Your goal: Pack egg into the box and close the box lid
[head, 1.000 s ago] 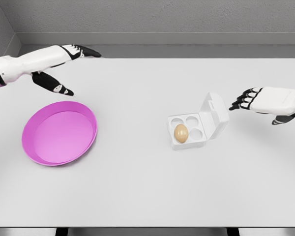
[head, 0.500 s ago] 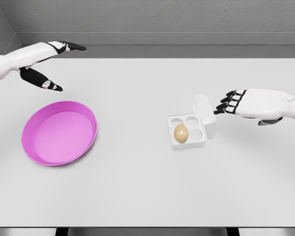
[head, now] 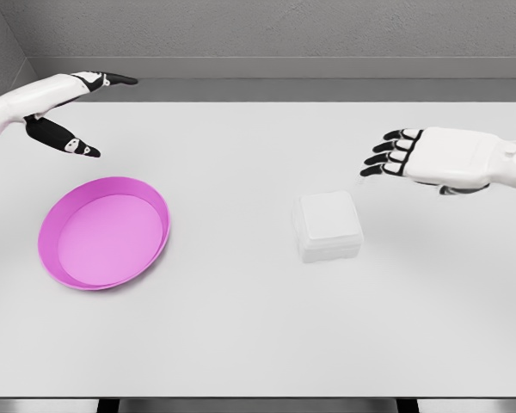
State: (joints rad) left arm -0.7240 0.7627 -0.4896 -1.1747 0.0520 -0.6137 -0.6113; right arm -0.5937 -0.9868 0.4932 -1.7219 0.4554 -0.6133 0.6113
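Observation:
The white egg box (head: 328,226) sits right of the table's middle with its lid down flat; the egg is hidden inside. My right hand (head: 387,159) hovers up and to the right of the box, fingers spread toward the left, holding nothing and not touching the lid. My left hand (head: 90,107) is at the far upper left, above the pink plate, with fingers stretched out and empty.
A pink round plate (head: 159,225) lies on the left part of the white table (head: 258,335). A grey wall runs along the table's far edge.
The lid swung from tilted open to fully down, covering the egg. My right hand moved left and then lifted slightly. My left hand drew back toward the upper left.

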